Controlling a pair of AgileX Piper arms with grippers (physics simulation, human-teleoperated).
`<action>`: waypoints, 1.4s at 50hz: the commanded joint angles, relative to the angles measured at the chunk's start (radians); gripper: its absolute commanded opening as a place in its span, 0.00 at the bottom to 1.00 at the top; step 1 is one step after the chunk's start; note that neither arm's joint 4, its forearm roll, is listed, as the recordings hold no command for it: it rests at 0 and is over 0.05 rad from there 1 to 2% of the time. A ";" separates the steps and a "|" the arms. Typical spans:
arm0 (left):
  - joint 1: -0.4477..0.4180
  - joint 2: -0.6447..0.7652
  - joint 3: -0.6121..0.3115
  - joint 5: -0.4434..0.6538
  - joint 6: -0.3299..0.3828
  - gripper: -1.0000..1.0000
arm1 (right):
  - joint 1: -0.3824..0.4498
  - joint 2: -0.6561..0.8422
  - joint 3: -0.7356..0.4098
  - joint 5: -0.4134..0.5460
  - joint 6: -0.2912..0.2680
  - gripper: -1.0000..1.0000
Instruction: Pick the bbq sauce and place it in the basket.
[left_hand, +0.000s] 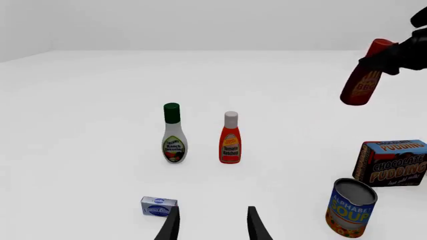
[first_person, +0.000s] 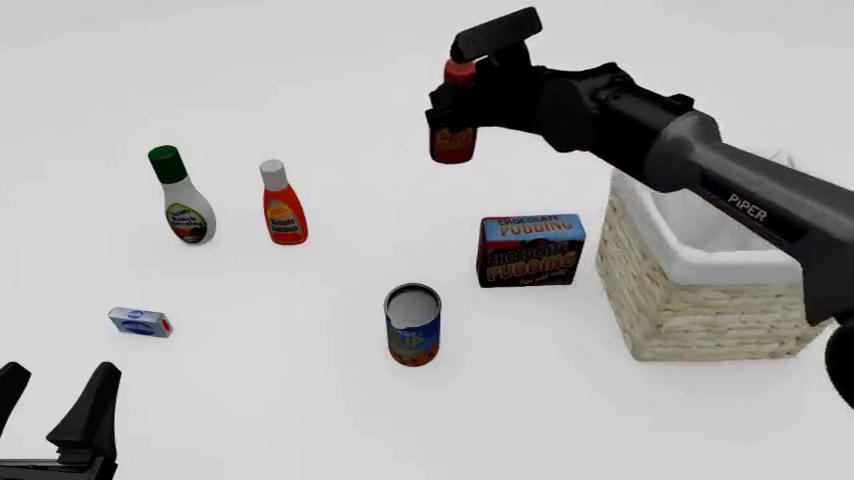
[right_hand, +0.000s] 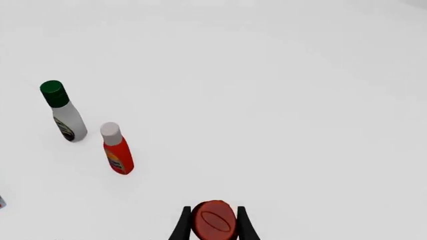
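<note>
My right gripper (first_person: 467, 92) is shut on the bbq sauce (first_person: 454, 135), a dark red bottle with a red cap, and holds it high above the table, left of the basket (first_person: 694, 290). The bottle also shows in the left wrist view (left_hand: 363, 80), and its cap shows between my fingers in the right wrist view (right_hand: 214, 220). The wicker basket with white lining stands at the right. My left gripper (first_person: 54, 400) is open and empty at the near left edge; it also shows in the left wrist view (left_hand: 212, 222).
A white bottle with a green cap (first_person: 180, 200) and an orange-red ketchup bottle (first_person: 282, 205) stand at the left. A pudding box (first_person: 531, 250) and a soup can (first_person: 412, 325) sit mid-table. A small blue-white box (first_person: 139, 322) lies near left.
</note>
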 joint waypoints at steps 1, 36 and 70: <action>0.000 0.000 0.000 0.000 0.000 1.00 | -0.028 -0.122 0.077 0.002 -0.008 0.00; 0.000 0.000 0.000 0.000 0.000 1.00 | -0.153 -0.358 0.178 0.054 -0.074 0.00; 0.000 0.000 0.000 0.000 0.000 1.00 | -0.349 -0.570 0.344 0.068 -0.073 0.00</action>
